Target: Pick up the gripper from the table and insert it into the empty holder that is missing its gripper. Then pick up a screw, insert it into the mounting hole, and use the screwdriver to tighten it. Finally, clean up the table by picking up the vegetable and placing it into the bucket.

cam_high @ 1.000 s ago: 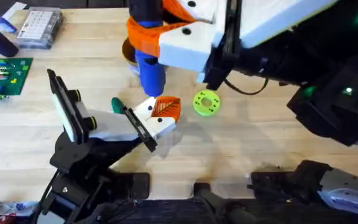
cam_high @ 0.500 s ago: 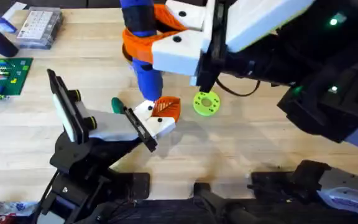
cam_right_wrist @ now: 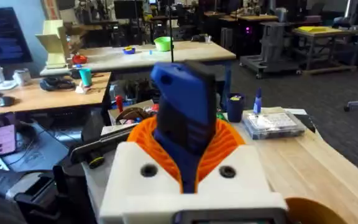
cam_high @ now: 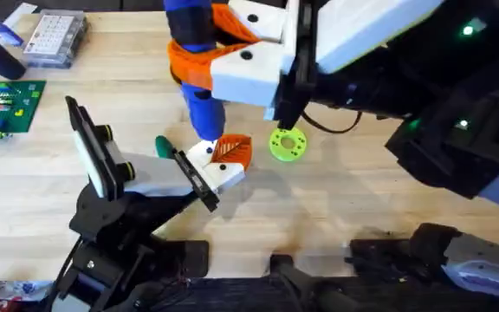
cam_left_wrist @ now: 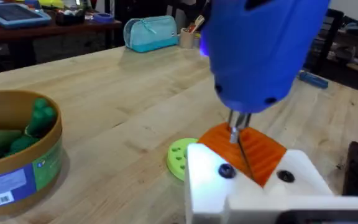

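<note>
Wooden table (cam_high: 388, 199), ribbed orange gripper (cam_high: 231, 152)

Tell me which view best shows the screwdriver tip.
Left wrist: the screwdriver hangs over the orange gripper, its thin tip meeting it beside the holder. Overhead shows the blue body with the tip hidden. Right wrist shows its top end.

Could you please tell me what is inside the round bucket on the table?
The bucket holds green vegetables: a knobbly piece resting against the wall beside smoother ones. Its wall hides the bottom and whatever lies beneath them.
</note>
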Robot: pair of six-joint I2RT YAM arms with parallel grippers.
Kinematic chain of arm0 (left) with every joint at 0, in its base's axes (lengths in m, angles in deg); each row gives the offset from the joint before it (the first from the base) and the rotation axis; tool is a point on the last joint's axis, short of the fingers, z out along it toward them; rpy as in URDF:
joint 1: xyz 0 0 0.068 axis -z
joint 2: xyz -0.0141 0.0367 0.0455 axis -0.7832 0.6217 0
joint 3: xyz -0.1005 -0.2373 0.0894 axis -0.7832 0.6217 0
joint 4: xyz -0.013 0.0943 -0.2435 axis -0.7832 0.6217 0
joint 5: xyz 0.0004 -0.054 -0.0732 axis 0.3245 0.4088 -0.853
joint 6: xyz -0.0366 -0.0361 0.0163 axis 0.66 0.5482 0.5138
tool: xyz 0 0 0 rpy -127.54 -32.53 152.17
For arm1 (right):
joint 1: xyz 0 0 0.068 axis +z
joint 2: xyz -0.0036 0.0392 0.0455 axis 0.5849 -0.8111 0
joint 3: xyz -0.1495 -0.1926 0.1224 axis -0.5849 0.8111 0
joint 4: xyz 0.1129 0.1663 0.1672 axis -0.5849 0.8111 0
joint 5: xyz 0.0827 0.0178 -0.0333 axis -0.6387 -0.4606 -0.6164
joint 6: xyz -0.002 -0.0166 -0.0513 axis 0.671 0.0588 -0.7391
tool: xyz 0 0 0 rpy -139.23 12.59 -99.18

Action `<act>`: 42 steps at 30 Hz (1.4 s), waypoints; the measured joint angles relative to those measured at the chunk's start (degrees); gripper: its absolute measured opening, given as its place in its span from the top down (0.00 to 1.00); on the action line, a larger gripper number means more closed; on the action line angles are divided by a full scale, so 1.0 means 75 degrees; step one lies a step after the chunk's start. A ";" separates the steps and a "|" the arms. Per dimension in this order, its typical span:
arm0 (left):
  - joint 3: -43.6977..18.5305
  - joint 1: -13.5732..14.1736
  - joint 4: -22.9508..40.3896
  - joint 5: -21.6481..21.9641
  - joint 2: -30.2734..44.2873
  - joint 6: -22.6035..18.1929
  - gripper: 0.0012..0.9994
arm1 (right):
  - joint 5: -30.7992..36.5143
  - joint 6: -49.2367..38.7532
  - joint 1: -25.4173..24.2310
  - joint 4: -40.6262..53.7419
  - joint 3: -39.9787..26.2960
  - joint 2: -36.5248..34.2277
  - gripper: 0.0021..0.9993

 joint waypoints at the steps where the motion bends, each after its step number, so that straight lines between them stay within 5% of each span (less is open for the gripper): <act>1: 0.0000 0.0000 0.0000 0.0000 0.0000 0.0000 0.98 | 0.0000 0.0000 0.0022 -0.0028 0.0000 -0.0023 0.93; 42: 0.0000 0.0000 0.0009 0.0000 0.0003 0.0004 0.98 | -0.0026 -0.0033 0.0167 -0.0002 0.0000 -0.0383 0.94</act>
